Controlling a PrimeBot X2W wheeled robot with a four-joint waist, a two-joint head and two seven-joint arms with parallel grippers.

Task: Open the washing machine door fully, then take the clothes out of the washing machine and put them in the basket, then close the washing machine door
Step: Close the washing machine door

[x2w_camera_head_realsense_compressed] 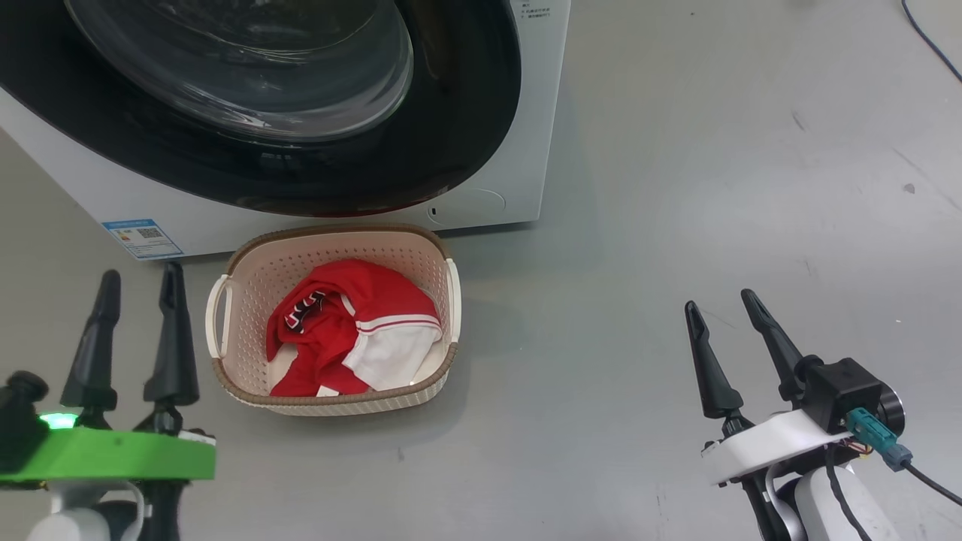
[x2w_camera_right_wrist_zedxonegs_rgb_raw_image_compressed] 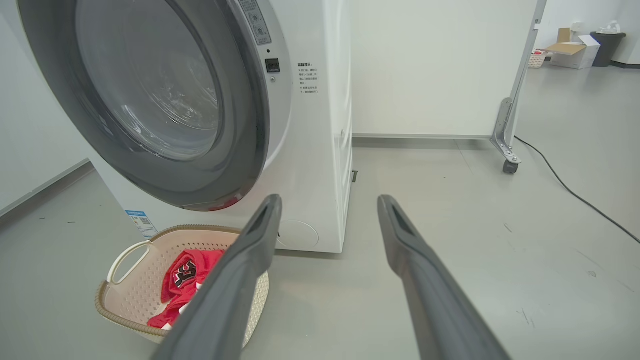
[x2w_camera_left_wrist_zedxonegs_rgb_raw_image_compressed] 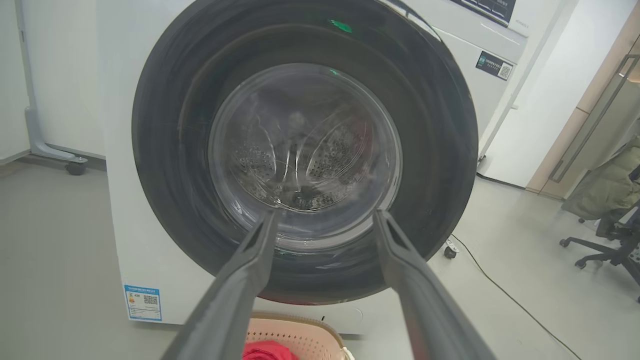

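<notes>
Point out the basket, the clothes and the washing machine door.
basket point(x2w_camera_head_realsense_compressed: 331, 248): head view, bare back inner wall.
clothes point(x2w_camera_head_realsense_compressed: 353, 315): head view, red fabric in the middle.
washing machine door point(x2w_camera_left_wrist_zedxonegs_rgb_raw_image_compressed: 305, 150): left wrist view, centre of the glass bowl.

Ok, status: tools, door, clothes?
Open and empty: left tool, right tool. The clothes lie in basket; washing machine door looks shut. That basket sits on floor right before it.

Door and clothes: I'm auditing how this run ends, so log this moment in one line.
door shut | clothes in basket | left gripper open, empty | right gripper open, empty
</notes>
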